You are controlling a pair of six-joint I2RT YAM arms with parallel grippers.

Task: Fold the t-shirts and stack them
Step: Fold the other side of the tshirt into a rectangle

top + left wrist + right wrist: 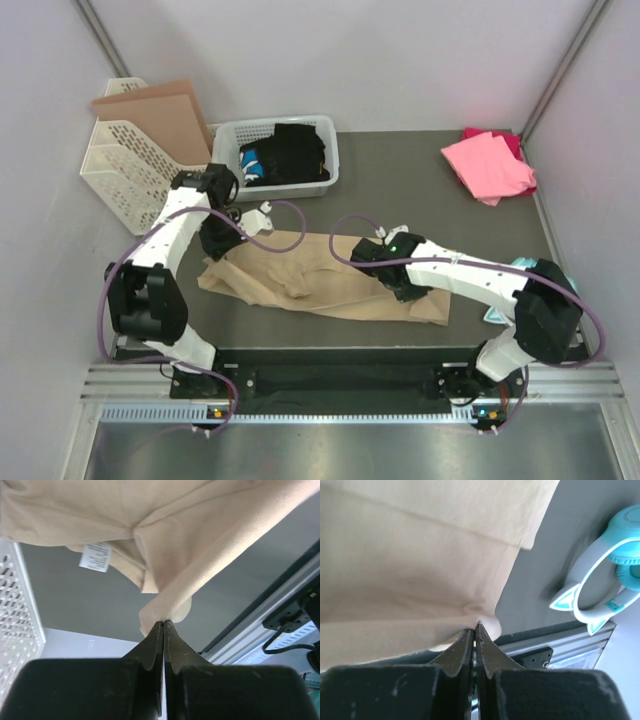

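Observation:
The tan t-shirt (320, 282) lies spread and rumpled across the middle of the dark table. My left gripper (222, 240) is shut on its left edge; the left wrist view shows the tan cloth (165, 540) pinched at the fingertips, with a white label (95, 557) hanging. My right gripper (385, 268) is shut on the shirt's right part; the right wrist view shows the cloth (410, 570) pinched in the jaws. A bright pink t-shirt (488, 165) lies over a darker magenta one (505, 140) at the back right corner.
A white basket (277, 155) with dark clothes stands at the back. A white rack (125, 170) holding a brown cardboard sheet (160, 115) stands at the back left. Teal and white headphones (607, 575) lie at the right edge, near the right arm.

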